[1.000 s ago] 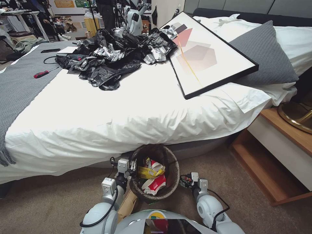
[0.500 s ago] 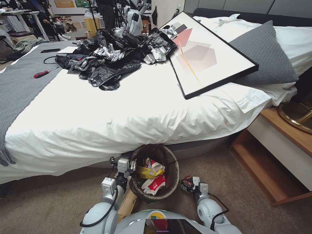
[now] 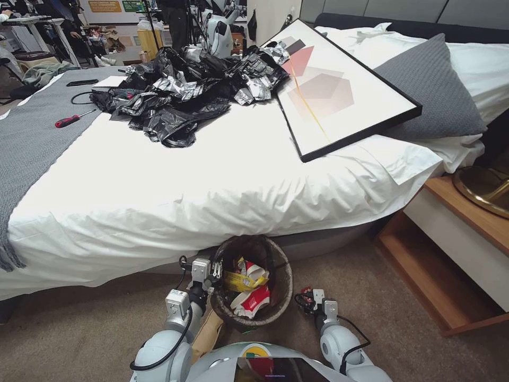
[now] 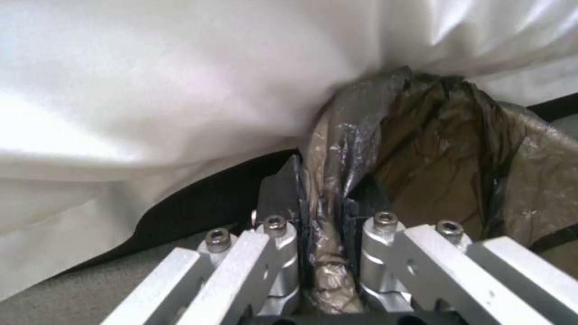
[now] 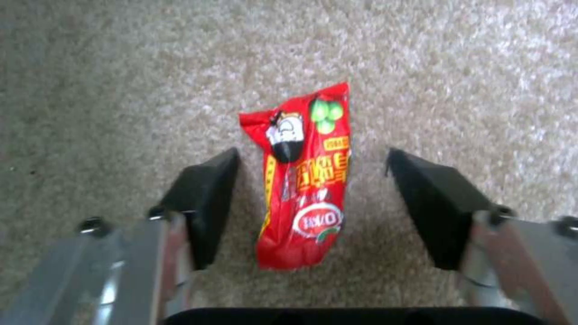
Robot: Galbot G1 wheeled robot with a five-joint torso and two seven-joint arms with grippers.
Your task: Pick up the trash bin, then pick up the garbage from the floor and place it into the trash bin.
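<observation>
Glossy red snack packet [image 5: 303,187] flat on carpet [image 5: 120,67], cartoon face, yellow lettering

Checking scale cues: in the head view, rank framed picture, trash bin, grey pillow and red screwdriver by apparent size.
1. framed picture
2. grey pillow, close to the picture; both lie farther from the camera, so the order is unsure
3. trash bin, nearest to the camera, its rim held by the left gripper
4. red screwdriver

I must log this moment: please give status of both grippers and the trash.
Left gripper shut on trash bin rim. Right gripper open, fingers either side of red snack wrapper on carpet. Nothing in the way.
</observation>
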